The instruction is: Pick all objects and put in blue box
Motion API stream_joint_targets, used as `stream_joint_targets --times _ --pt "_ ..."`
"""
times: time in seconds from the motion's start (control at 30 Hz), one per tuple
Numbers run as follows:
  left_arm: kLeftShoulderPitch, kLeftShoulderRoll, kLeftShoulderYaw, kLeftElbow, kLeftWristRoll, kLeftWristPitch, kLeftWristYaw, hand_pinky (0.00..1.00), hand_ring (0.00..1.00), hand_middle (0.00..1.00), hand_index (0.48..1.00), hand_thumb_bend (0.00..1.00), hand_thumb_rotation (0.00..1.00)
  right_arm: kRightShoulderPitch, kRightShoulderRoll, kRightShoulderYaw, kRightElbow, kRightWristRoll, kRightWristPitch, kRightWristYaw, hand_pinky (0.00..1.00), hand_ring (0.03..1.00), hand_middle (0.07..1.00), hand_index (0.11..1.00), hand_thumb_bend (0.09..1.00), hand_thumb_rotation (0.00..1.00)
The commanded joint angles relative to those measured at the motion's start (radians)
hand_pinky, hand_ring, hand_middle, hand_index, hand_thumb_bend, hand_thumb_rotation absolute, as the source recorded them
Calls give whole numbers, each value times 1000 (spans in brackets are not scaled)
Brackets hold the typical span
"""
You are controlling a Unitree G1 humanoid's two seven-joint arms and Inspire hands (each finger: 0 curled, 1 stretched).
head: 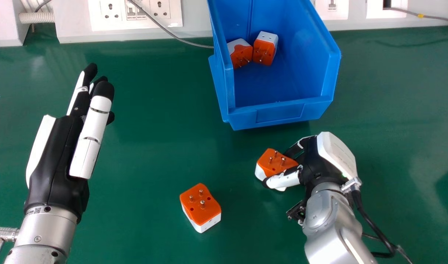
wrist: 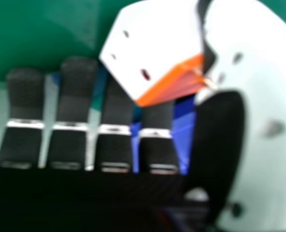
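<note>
Green tabletop (head: 146,154), white wall sockets (head: 111,10) — blue box (head: 279,113), orange-topped adapters (head: 200,205)

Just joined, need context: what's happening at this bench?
The robot's right hand grips an orange-and-white adapter, in front of the blue box. Two similar adapters are already inside. Another sits loose on the green table. The left hand is off to the left, holding nothing.

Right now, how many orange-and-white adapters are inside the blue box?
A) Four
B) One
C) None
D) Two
D: one adapter and a second adapter lie inside the blue box; a third adapter is in the right hand and a fourth adapter is on the table.
</note>
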Motion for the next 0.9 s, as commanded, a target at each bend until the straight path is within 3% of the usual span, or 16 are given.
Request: stream_joint_targets --times 0.0,0.47,0.87 --pt "0 9 6 -31 -7 -11 -1 914 972 976 988 537 1000 7 -4 -3 -29 2 -3 3 340 425 512 529 496 0" --pt "0 9 8 -29 -13 -12 -4 915 973 976 988 541 1000 20 -2 -31 -56 14 -12 -6 343 430 512 513 496 0" --pt "-2 12 17 -11 -19 -24 -7 924 978 979 991 541 1000 32 15 -79 -119 65 6 -5 343 427 499 499 498 0"
